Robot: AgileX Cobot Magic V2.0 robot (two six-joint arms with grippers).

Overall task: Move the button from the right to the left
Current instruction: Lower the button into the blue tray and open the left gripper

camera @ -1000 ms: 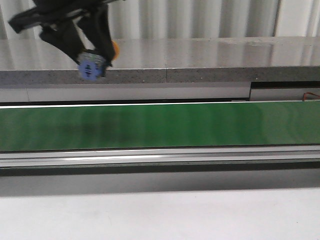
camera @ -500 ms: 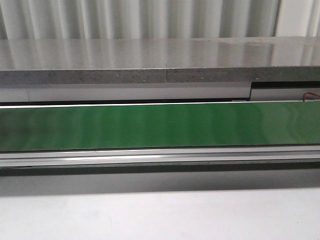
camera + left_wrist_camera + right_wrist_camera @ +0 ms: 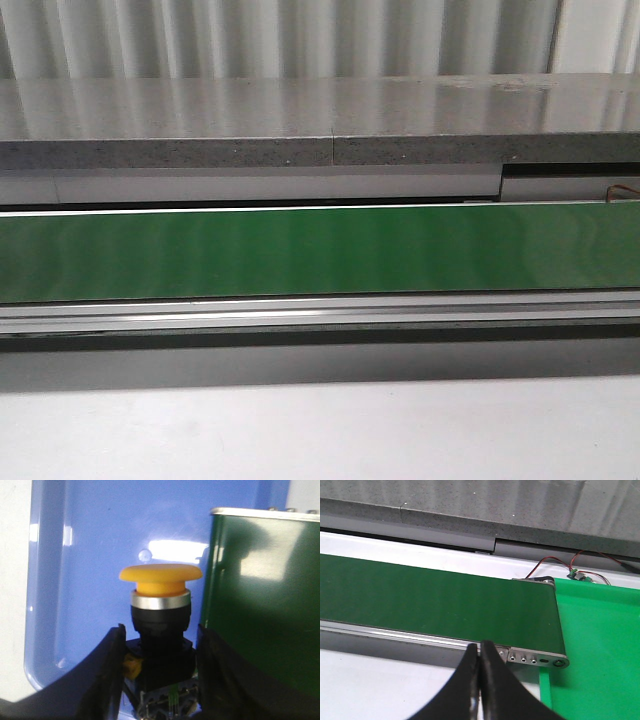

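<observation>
In the left wrist view the button [image 3: 161, 615], with its yellow mushroom head, silver ring and black collar, sits between the black fingers [image 3: 107, 675] of my left gripper [image 3: 159, 652]. The left gripper is shut on the button's black body and holds it over a blue tray [image 3: 80, 580], beside the end of the green conveyor belt [image 3: 260, 610]. My right gripper [image 3: 480, 650] is shut and empty, its fingertips pressed together over the near rail of the belt [image 3: 435, 600]. Neither gripper nor the button shows in the front view.
The front view shows the green belt [image 3: 320, 250] with its metal rail and a grey stone ledge [image 3: 300, 120] behind. In the right wrist view a green mat [image 3: 600, 645] lies past the belt's end, with red and black wires [image 3: 560, 562] near a small connector.
Earlier my left gripper held the button at the upper left of the front view. It has since moved out of that view, which now shows only the belt.
</observation>
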